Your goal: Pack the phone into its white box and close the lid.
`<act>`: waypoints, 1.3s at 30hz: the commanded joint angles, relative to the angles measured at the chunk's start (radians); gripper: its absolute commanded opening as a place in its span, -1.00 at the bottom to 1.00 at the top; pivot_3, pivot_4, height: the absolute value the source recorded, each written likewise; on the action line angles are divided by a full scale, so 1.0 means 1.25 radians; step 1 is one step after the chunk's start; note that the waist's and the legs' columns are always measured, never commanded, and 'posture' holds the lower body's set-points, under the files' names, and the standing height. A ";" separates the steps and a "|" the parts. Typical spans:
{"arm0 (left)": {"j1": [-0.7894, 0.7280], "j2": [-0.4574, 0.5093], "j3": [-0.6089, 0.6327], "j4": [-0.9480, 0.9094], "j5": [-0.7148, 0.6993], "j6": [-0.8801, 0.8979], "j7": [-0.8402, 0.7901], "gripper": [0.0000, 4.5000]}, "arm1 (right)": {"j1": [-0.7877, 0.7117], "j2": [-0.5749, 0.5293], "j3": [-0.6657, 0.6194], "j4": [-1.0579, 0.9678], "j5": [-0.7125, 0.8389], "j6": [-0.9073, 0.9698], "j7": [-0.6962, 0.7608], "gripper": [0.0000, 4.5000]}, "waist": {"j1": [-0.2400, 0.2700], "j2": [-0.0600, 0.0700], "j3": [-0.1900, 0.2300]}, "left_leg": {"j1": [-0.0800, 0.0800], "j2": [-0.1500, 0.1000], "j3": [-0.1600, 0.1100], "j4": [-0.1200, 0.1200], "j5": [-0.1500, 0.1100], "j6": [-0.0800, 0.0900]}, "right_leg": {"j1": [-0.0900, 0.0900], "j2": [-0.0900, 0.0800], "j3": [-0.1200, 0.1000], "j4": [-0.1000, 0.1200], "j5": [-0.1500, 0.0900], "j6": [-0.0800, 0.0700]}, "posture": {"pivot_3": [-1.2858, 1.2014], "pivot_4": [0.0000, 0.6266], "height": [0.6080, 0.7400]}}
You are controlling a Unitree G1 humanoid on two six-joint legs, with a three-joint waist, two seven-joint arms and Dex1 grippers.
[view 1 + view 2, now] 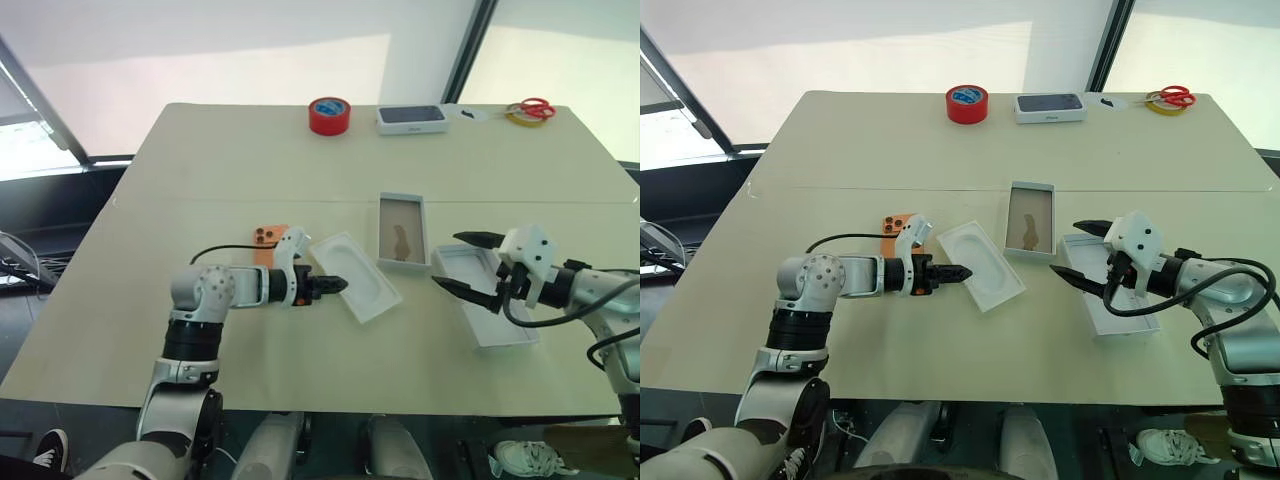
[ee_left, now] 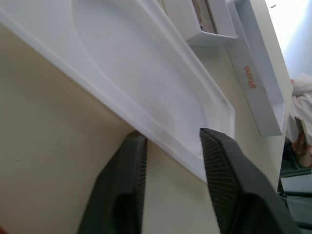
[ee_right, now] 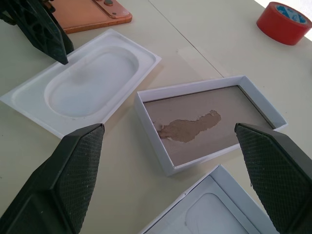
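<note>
Near left: I see the orange smartphone (image 1: 267, 243) flat on the beige table (image 1: 200, 170).
Centre: the thin white moulded tray (image 1: 357, 276) lies just right of it, tilted.
Behind-right of tray: the shallow white cardboard box base (image 1: 403, 231).
Right of base: the long white cardboard lid (image 1: 483, 294), hollow up.
Far edge, left to right: a red tape roll (image 1: 329, 115), a dark-topped white box (image 1: 411, 118), red-handled scissors (image 1: 530, 109).

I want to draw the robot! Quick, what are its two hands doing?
Left gripper: fingers still apart, closing on the rim of the white moulded tray.
Right gripper: wide open, holding nothing, above the lid.
</note>
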 commanded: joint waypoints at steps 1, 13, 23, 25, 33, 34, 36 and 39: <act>-0.001 -0.005 0.019 -0.010 -0.005 -0.007 0.006 -0.43 | -0.009 0.003 -0.014 -0.002 0.000 -0.016 -0.005 1.00 | 0.000 0.000 0.000 | 0.000 0.000 0.000 0.000 0.000 0.000 | 0.000 0.000 0.000 0.000 0.000 0.000 | 0.03 -0.52 1.00; 0.003 -0.051 0.071 0.020 -0.011 0.015 0.035 -0.98 | -0.015 0.005 -0.007 -0.006 -0.002 -0.018 -0.010 1.00 | 0.000 0.000 0.000 | 0.000 0.000 0.000 0.000 0.000 0.000 | 0.000 0.000 0.000 0.000 0.000 0.000 | 0.03 -0.52 1.00; -0.077 -0.052 0.213 0.058 -0.070 0.047 0.059 -0.98 | -0.023 0.026 0.037 -0.017 -0.018 -0.025 -0.011 1.00 | -0.001 0.000 0.000 | 0.000 0.000 0.000 0.000 0.000 0.000 | 0.000 0.000 0.000 0.000 0.000 0.000 | 0.03 -0.52 1.00; -0.094 -0.020 0.188 0.044 -0.065 0.034 0.034 -0.98 | -0.039 0.037 0.058 -0.012 -0.024 -0.023 -0.009 1.00 | -0.001 -0.002 0.001 | 0.000 0.000 0.000 0.000 0.000 0.000 | 0.000 0.000 0.000 0.000 0.000 0.000 | 0.03 -0.52 1.00; -0.150 0.157 0.104 0.103 -0.089 0.023 -0.174 -0.98 | -0.202 0.078 0.207 0.130 -0.100 -0.020 0.048 1.00 | -0.003 -0.001 0.001 | 0.000 0.000 0.000 -0.001 0.000 -0.001 | -0.001 0.001 0.000 0.000 0.000 0.000 | 0.03 -0.52 1.00; -0.154 0.169 0.094 0.114 -0.084 0.012 -0.189 -0.98 | -0.219 0.080 0.219 0.151 -0.110 -0.031 0.056 1.00 | -0.002 -0.001 0.001 | 0.000 0.000 0.000 -0.001 0.000 -0.001 | -0.002 0.001 0.000 0.001 0.000 0.000 | 0.03 -0.52 1.00; -0.159 0.194 0.078 0.124 -0.087 0.001 -0.228 -0.98 | -0.259 0.081 0.246 0.216 -0.141 -0.066 0.079 1.00 | -0.001 -0.002 0.001 | 0.000 0.000 0.000 -0.001 0.000 -0.001 | -0.002 0.001 0.000 0.001 0.000 0.000 | 0.03 -0.52 1.00; -0.174 0.215 0.066 0.148 -0.077 -0.011 -0.255 -0.98 | -0.335 0.090 0.275 0.333 -0.171 -0.080 0.111 1.00 | -0.002 -0.002 0.001 | 0.000 -0.001 0.000 -0.001 0.000 -0.001 | -0.002 0.000 0.000 0.001 0.000 0.000 | 0.03 -0.52 1.00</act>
